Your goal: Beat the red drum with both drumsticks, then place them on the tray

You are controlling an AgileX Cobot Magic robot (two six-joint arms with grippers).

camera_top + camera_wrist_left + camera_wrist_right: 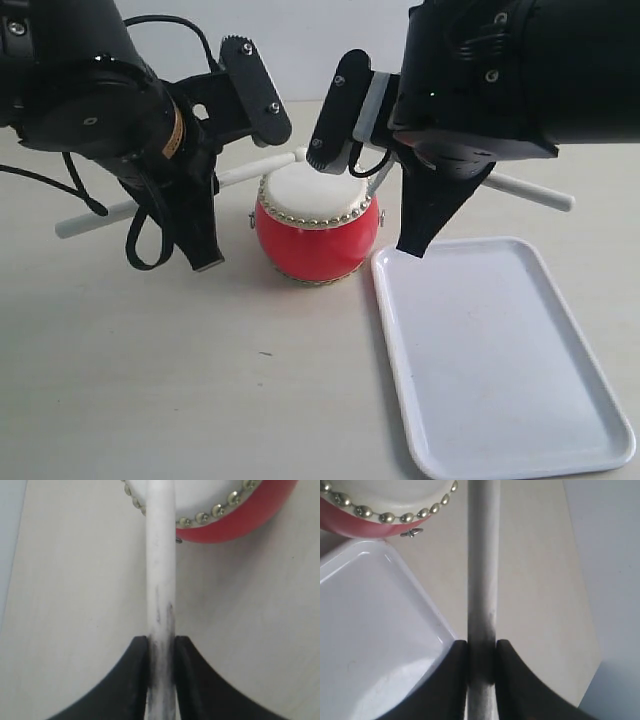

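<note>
Pale table (pixel 150 380); we reckon we're mid-beat, left gripper (pixel 161 642) and right gripper (pixel 481 646) clamping drumsticks (pixel 160 580) at the red drum (pixel 317 238), lowering onto tray (pixel 500 380) next

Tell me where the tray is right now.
Exterior view: the tray lies flat on the table at lower right, its far-left corner close beside the red drum.
</note>
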